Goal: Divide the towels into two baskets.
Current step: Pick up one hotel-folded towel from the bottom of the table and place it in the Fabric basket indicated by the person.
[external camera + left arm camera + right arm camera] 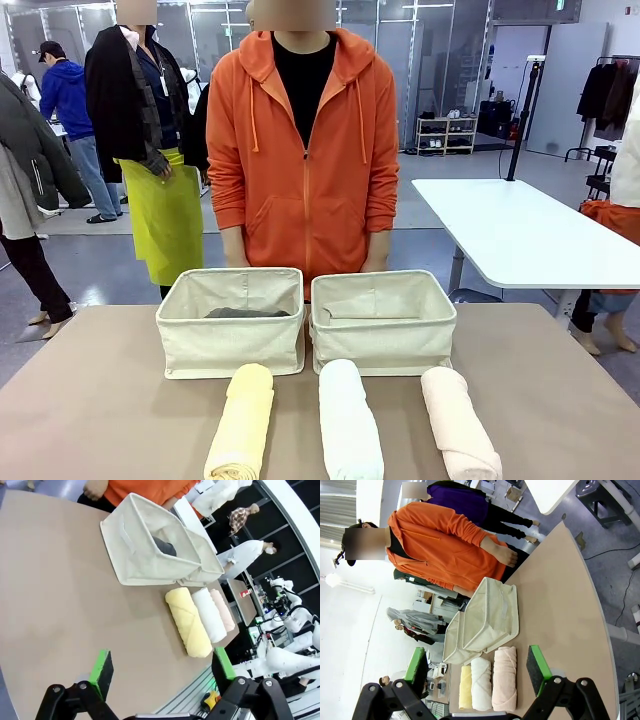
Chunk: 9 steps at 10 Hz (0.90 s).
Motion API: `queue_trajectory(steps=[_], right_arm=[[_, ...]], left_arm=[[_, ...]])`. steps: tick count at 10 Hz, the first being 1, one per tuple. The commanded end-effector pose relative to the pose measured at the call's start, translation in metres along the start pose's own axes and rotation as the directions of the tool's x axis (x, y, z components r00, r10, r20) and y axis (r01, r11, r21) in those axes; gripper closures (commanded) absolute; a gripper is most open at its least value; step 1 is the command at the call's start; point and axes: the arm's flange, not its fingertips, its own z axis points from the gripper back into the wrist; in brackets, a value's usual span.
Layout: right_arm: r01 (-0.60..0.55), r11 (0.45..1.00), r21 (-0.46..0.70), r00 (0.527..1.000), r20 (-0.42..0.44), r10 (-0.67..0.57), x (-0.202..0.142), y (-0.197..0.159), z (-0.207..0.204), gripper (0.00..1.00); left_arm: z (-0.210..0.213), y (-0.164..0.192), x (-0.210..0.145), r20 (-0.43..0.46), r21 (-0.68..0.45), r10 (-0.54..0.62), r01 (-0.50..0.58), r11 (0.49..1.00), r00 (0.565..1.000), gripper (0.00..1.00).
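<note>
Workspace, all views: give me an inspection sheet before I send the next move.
surface: brown table, carrying the job's things.
job's things: left basket holds the grey towel; right basket looks empty; yellow towel, white towel and pink towel lie in a row in front of them.
clutter: nothing seen.
pincers: left pincer open; right pincer open; both hold nothing.
cables: nothing seen on the table.
surroundings: person in orange hoodie behind the baskets; white table beyond.

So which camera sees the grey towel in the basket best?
The left wrist view: it looks down into the basket, so the grey towel shows clearly. The front view catches just its top. From the right wrist, the basket's wall covers it.
</note>
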Motion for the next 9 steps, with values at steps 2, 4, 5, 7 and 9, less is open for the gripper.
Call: queue_trajectory(steps=[2,4,5,7,9], right_arm=[[0.004,1.0,0.017,1.0,0.008,-0.004,-0.001,0.003,0.002,0.0],[0.004,1.0,0.017,1.0,0.008,-0.004,-0.001,0.003,0.002,0.0],[0.004,1.0,0.017,1.0,0.008,-0.004,-0.001,0.003,0.002,0.0],[0.004,1.0,0.017,1.0,0.008,-0.004,-0.001,0.003,0.002,0.0],[0.004,1.0,0.017,1.0,0.008,-0.004,-0.001,0.003,0.002,0.0]], left_arm=[[0.0,0.0,0.0,0.0,0.0,0.0,0.0,1.0,1.0,0.0],[0.0,0.0,0.0,0.0,0.0,0.0,0.0,1.0,1.0,0.0],[0.0,0.0,0.0,0.0,0.0,0.0,0.0,1.0,1.0,0.0],[0.0,0.0,0.0,0.0,0.0,0.0,0.0,1.0,1.0,0.0],[0.0,0.0,0.0,0.0,0.0,0.0,0.0,1.0,1.0,0.0]])
